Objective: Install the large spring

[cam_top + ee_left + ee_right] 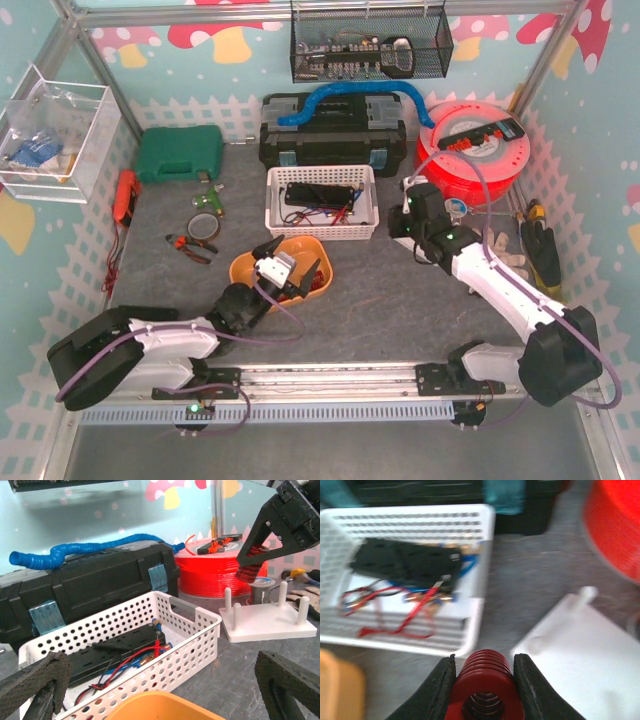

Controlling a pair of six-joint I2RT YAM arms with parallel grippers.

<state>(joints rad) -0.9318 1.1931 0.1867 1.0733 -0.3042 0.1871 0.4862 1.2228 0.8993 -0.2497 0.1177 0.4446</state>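
The large spring [485,677] is a thick red coil, and my right gripper [484,659] is shut on it, one black finger on each side. In the left wrist view the spring [251,566] hangs tilted in that gripper [253,554] above the left part of the white peg base [270,624], clear of its upright pegs [228,600]. The same base [580,652] lies just right of the spring in the right wrist view. My left gripper [160,695] stands wide open and empty over the orange bowl [150,707], its fingers [30,685] at the frame's lower corners.
A white perforated basket [322,173] with a black block and red wires sits behind the orange bowl [243,270]. Behind it are a black toolbox [330,135] with a blue hose [350,95] and a red filament spool [480,165]. Pliers [190,245] and a green case [178,153] lie left.
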